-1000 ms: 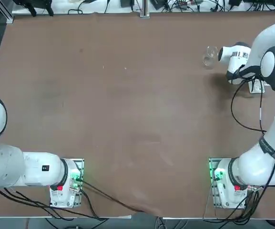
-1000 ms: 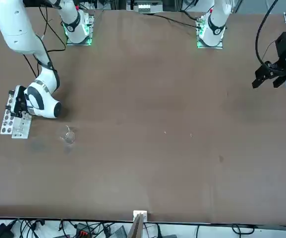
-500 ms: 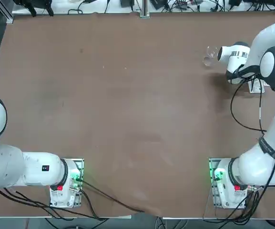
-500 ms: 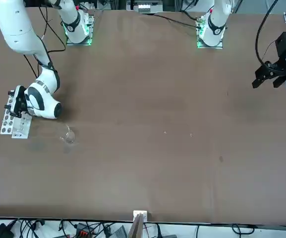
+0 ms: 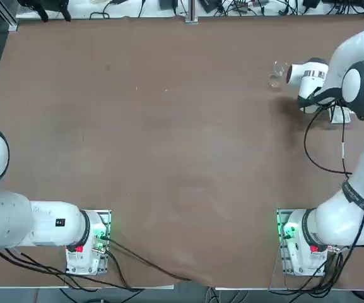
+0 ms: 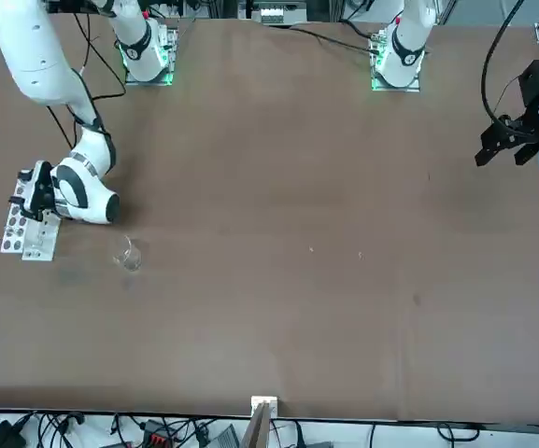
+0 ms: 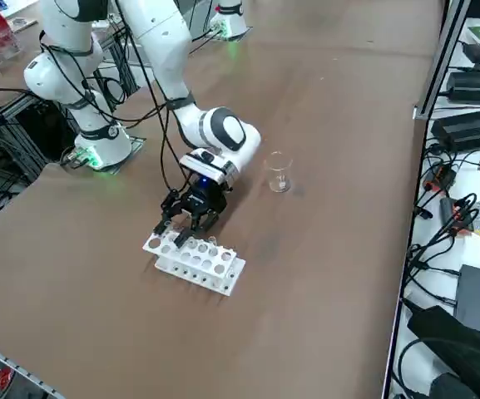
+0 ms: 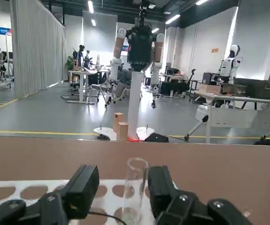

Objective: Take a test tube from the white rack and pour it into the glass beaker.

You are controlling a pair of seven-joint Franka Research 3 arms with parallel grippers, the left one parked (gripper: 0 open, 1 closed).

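The white rack [image 7: 196, 259] lies at the right side of the table, its top full of round holes [image 8: 32, 192]. One clear test tube [image 8: 135, 187] stands upright in it. My right gripper [image 8: 123, 180] hangs low over the rack's end [image 6: 26, 233], open, with the tube between its black fingers [image 8: 83, 185]. The tube sits close to one finger, and a gap shows on the other side. The glass beaker [image 7: 279, 173] stands upright on the table a short way from the rack [image 5: 277, 74], beside my wrist. From above, my wrist hides most of the rack [image 5: 340, 113].
Black cables run from my right arm [image 5: 314, 158] across the table toward its base [image 5: 295, 243]. The table edge lies just beyond the rack [image 7: 98, 332]. Brown tabletop [image 5: 169, 126] spreads to the left of the beaker.
My right wrist has shifted slightly over the rack's end. The rack and the beaker have stayed where they were.
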